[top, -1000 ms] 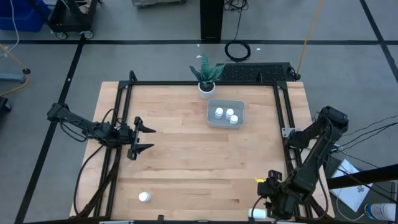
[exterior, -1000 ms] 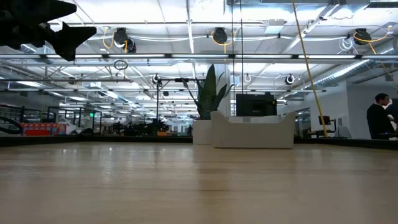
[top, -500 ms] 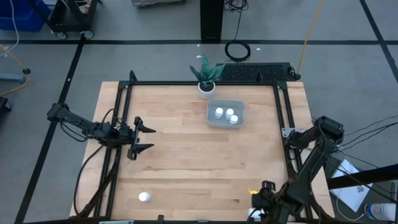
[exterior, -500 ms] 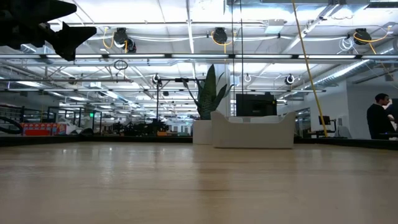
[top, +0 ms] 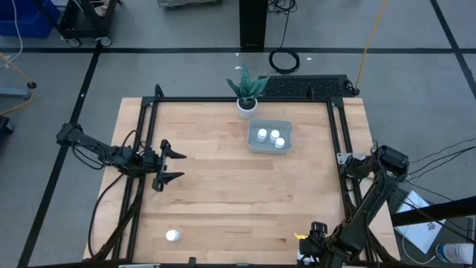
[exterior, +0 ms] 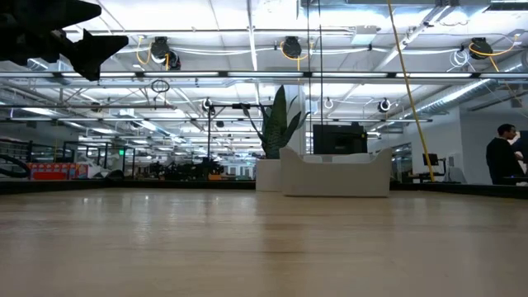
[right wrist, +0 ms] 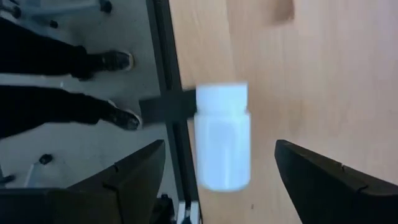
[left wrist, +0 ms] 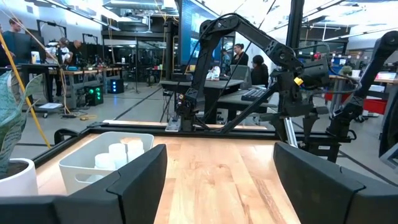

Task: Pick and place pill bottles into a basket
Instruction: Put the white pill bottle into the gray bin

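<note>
The small white plastic pill bottle with a white cap lies on its side at the very edge of the wooden table, low and right of the middle in the high view. It looks light, hard and smooth, so I think it could roll or slip off the edge. The best place to hold it is across its round middle, below the cap.

The right gripper hangs right over this bottle. Its two dark fingers are spread wide apart, one on each side, with nothing between them but air. The bottle lies below the gap and does not look held.

Another small white pill bottle stands alone in the lower left of the table. Three more are already inside the shallow pale grey-blue plastic basket, upper middle, just below the white plant pot with green leaves.

The left gripper waits at the left side of the table, wide open and empty, well apart from every bottle.
</note>
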`<control>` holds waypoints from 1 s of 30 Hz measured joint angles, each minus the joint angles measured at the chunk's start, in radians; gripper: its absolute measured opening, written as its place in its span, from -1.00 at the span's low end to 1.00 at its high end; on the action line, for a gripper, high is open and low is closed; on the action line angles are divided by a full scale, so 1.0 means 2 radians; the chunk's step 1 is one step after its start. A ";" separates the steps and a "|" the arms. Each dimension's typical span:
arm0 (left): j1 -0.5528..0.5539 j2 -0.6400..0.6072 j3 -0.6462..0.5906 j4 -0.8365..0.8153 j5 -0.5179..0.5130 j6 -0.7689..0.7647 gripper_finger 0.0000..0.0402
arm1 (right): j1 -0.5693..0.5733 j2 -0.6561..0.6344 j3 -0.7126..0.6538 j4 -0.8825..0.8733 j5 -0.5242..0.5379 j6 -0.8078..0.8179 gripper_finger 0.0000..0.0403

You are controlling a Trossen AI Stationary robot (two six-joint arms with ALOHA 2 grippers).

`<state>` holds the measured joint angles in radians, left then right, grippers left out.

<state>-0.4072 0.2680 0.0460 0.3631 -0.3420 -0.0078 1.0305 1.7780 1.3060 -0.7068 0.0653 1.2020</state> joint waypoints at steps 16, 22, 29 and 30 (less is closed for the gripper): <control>0.000 0.000 0.000 0.000 0.000 0.000 0.50 | 0.014 0.032 -0.027 0.020 -0.009 0.038 0.49; 0.000 0.000 0.000 0.000 0.000 0.000 0.53 | 0.012 0.031 -0.037 0.034 -0.007 0.023 0.48; 0.000 0.000 0.000 0.000 0.000 0.000 0.50 | 0.004 0.031 -0.062 0.070 -0.020 -0.007 0.43; 0.000 0.000 0.000 0.000 0.000 0.000 0.49 | 0.003 0.031 -0.064 0.072 -0.020 -0.012 0.42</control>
<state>-0.4072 0.2680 0.0460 0.3633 -0.3420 -0.0080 1.0369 1.8400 1.1780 -0.5630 0.0248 1.1780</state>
